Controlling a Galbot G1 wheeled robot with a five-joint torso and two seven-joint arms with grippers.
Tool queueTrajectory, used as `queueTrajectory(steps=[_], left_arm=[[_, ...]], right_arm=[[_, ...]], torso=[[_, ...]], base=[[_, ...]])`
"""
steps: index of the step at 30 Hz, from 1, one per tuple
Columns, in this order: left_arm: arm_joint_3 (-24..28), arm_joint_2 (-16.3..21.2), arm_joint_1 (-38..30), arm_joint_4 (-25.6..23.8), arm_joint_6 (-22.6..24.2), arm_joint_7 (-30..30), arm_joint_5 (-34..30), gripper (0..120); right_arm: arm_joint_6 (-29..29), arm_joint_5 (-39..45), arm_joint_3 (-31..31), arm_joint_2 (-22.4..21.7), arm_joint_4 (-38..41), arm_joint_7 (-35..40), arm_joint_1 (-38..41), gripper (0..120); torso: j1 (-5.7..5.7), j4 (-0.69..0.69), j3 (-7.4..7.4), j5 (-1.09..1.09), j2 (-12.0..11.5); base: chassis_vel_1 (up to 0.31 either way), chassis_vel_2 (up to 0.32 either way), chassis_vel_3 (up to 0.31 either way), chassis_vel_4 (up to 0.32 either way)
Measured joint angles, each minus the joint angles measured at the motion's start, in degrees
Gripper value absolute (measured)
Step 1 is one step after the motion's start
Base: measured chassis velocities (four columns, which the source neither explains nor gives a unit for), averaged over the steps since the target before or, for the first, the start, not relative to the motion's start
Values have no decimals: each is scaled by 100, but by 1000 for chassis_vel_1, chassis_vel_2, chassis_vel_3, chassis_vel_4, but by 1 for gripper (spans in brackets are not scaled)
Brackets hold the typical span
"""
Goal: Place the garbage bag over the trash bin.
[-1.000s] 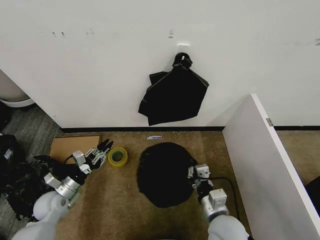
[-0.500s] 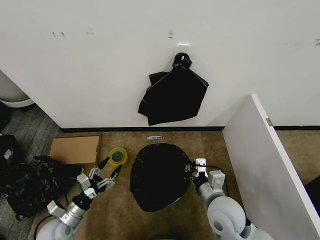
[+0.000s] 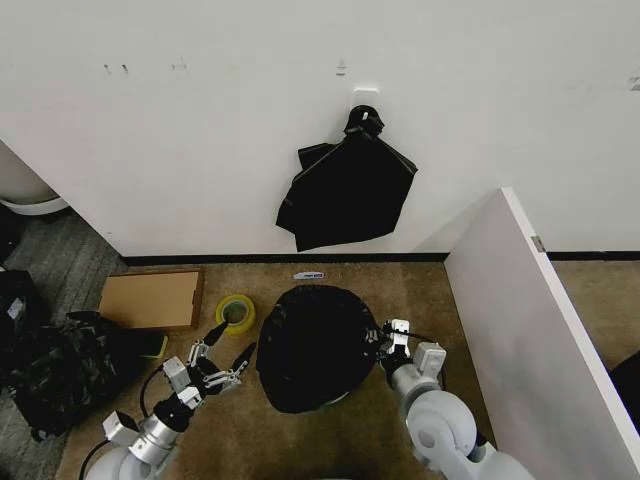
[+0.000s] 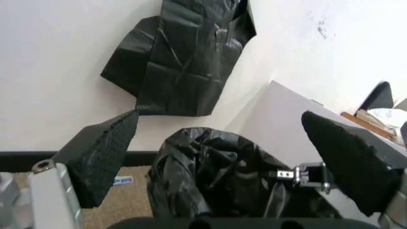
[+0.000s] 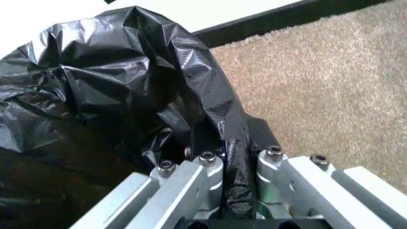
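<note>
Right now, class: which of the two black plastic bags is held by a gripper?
The garbage bag on the floor, pinched between the right gripper fingers. The other black bag hangs on the wall, untouched.

Even, bright indoor light; soft shadows, blurred close-up edges.

An office-like corner: brown carpet [image 3: 240, 420], white wall [image 3: 200, 130] with black baseboard [image 3: 200, 259], white partition panel [image 3: 540, 340].
</note>
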Motion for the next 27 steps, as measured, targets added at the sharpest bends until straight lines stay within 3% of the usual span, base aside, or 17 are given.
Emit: queueTrajectory(steps=[8,17,19,25,27], left_arm=[[-65,18,14,-19,-2,78,-73,100],[-69,29,-2,-31,5,122,-91,100],[-69,31,-5,-32,6,122,-91,100],[-102,68,-45,-76,37,122,-112,100],[-116,76,-51,-80,41,121,-118,100]], right_arm=[[218,-225,-62,13,-137,-189,-98,1],[130,-167,-20,-27,-2,-242,-198,36],[125,-167,-16,-31,4,-257,-204,38],[157,-294,41,-179,161,-469,-307,66],[200,-335,45,-213,190,-510,-333,69]], torso=[[0,0,-1,-1,0],[0,2,1,1,0],[0,2,1,1,0],[0,1,1,1,0],[0,1,1,0,0]], base=[[0,0,0,0],[0,0,0,0],[0,0,0,0],[0,0,0,0],[0,0,0,0]])
